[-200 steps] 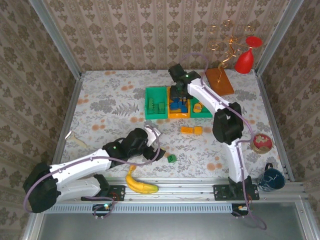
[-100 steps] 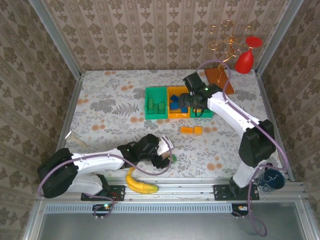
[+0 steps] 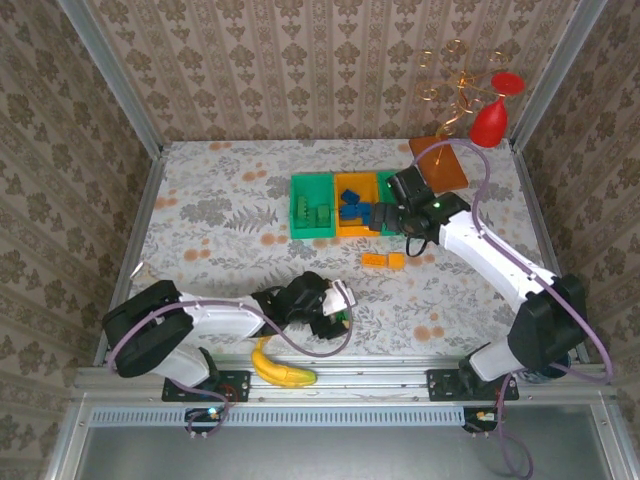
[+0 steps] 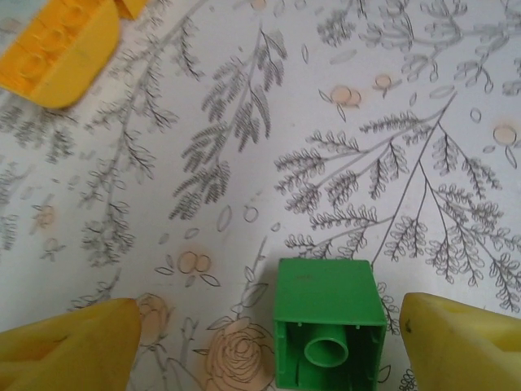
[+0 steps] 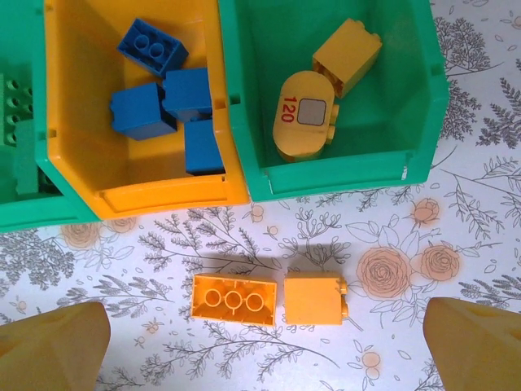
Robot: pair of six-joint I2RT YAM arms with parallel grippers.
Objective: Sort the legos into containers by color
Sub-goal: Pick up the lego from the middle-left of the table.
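A small green lego (image 4: 328, 334) lies on its side on the table, hollow underside toward the left wrist camera. My left gripper (image 4: 269, 350) is open, one yellow fingertip (image 4: 73, 350) on each side of it, neither touching; from above the gripper (image 3: 335, 310) is near the front edge. Two orange legos (image 5: 234, 299) (image 5: 316, 298) lie side by side just in front of the containers. My right gripper (image 5: 260, 346) hangs open above them with nothing in it. The orange bin (image 5: 138, 195) holds several blue legos, the right green bin (image 5: 342, 171) holds orange ones, and the left green bin (image 3: 312, 205) holds green ones.
A yellow banana (image 3: 280, 368) lies by the front rail, close to the left arm. A flat brown-orange board (image 3: 445, 165) and a red vase (image 3: 490, 120) stand at the back right behind the bins.
My right gripper moved from above the bins toward the near right and opened wide over the two orange legos. My left gripper slid right until its fingers flank the green lego.
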